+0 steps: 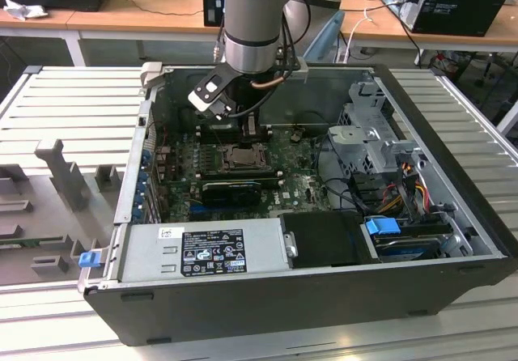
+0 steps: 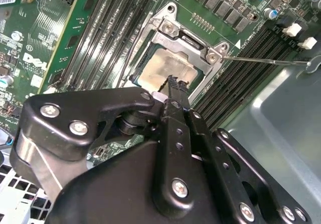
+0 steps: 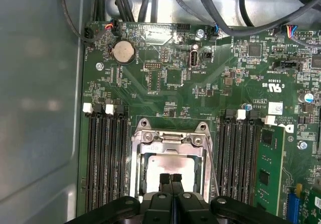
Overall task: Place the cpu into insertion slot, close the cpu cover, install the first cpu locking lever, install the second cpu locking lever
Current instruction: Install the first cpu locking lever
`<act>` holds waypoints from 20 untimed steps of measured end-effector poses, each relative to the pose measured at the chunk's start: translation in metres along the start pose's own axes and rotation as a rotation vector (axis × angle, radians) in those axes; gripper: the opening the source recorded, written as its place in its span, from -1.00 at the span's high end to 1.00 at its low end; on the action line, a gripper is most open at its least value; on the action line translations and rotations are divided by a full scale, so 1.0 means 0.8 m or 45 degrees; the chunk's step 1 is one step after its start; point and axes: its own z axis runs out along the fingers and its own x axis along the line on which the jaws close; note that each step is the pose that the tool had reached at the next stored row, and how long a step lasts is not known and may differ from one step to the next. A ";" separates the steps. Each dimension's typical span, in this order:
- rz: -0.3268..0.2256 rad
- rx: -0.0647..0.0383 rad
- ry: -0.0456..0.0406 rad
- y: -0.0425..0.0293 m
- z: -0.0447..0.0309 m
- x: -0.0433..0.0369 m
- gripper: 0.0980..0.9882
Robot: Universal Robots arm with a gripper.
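The cpu (image 3: pixel 156 168) is a pale silver square lying in the insertion slot (image 3: pixel 136 133) on the green motherboard. Its top also shows in the second wrist view (image 2: pixel 165 67). The cpu cover (image 3: pixel 170 139), a silver frame with a square window, lies down around it (image 2: pixel 193 39). A thin wire locking lever (image 2: pixel 266 60) sticks out sideways from the socket's corner. My gripper (image 3: pixel 171 178) is shut, its black fingertips pressed together with nothing between them, right over the cpu's middle (image 2: pixel 173 81). In the exterior view the gripper (image 1: pixel 248 131) hangs just above the socket (image 1: pixel 243 156).
Black memory slots (image 3: pixel 103 158) flank the socket on both sides. A green card (image 3: pixel 268 169) stands beside it. Cables (image 3: pixel 215 13) run along the case wall. The power supply (image 1: pixel 202 252) and the drive cage (image 1: pixel 380 138) bound the board inside the open case.
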 end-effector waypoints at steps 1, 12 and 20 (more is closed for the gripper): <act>0.000 0.000 0.000 -0.0001 0.0000 0.000 0.98; 0.000 0.000 0.000 0.0000 -0.0328 0.002 0.98; -0.019 0.001 0.000 0.0002 -0.0697 0.004 0.98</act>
